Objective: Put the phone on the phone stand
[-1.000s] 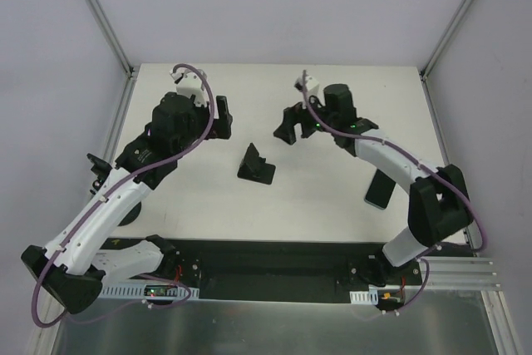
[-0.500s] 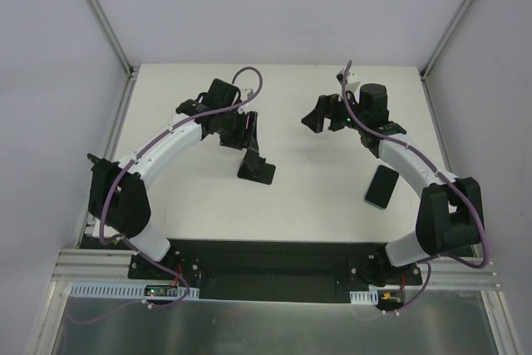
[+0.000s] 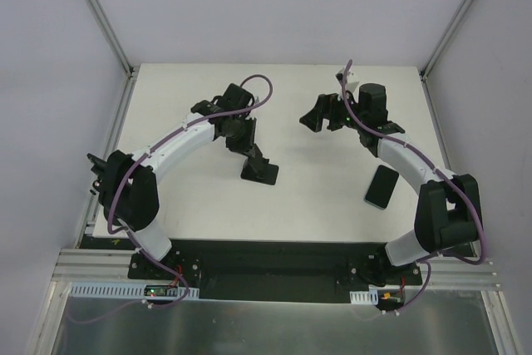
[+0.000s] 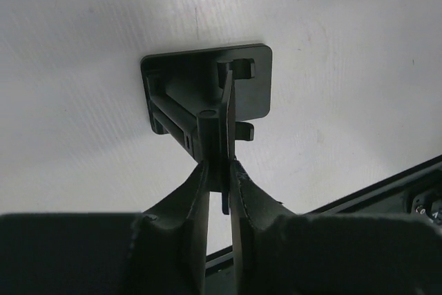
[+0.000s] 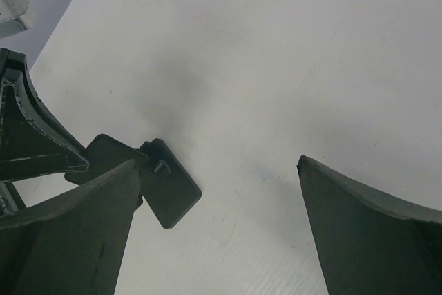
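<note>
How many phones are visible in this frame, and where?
1. The phone lies flat on the right side of the table, beside the right arm and apart from the phone stand, which the left gripper is clamping. Parts of the table are covered, so another could be hidden.

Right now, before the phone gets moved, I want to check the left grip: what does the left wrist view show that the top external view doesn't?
Only the left wrist view: the fingers of the left gripper pinched on the thin upright plate of the phone stand, above its flat rectangular base with small lips. Only the top external view: the phone lying flat on the table near the right arm, and the right gripper apart from it. Both: the phone stand, the left gripper on it, the white table.
</note>
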Motion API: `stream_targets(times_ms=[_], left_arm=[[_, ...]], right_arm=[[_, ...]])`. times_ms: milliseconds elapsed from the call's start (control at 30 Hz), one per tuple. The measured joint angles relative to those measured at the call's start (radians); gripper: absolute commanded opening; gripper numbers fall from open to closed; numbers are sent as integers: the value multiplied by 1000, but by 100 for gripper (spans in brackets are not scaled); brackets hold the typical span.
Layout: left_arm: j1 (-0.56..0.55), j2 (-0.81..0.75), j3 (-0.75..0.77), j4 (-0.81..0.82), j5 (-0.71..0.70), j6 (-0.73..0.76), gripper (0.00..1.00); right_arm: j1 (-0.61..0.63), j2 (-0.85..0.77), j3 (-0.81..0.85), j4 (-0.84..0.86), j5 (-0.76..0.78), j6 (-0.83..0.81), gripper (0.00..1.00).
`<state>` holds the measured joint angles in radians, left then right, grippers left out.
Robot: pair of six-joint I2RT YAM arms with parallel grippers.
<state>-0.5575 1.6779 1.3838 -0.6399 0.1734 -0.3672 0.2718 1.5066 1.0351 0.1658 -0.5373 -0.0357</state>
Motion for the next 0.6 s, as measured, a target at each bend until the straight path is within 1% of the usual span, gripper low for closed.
stream_targets(times_ms=[33, 67, 267, 400, 467, 600], left_arm=[[0, 1, 2, -2, -10, -10, 6], [0, 1, 5, -5, -24, -22, 0], [-19, -14, 2, -18, -129, -121, 0], [-21, -100, -65, -65, -283, -277, 0], [-20, -159, -107, -140, -375, -373, 0], [-11, -293, -184, -283, -497, -551, 0]], right_arm=[[0, 0, 0, 1, 0, 1, 99], [0, 0, 0, 4, 0, 2, 99], [0, 0, 0, 10, -1, 6, 99], [0, 0, 0, 11, 0, 11, 99], [0, 0, 0, 14, -1, 18, 99], [1, 4, 0, 28, -2, 36, 99]])
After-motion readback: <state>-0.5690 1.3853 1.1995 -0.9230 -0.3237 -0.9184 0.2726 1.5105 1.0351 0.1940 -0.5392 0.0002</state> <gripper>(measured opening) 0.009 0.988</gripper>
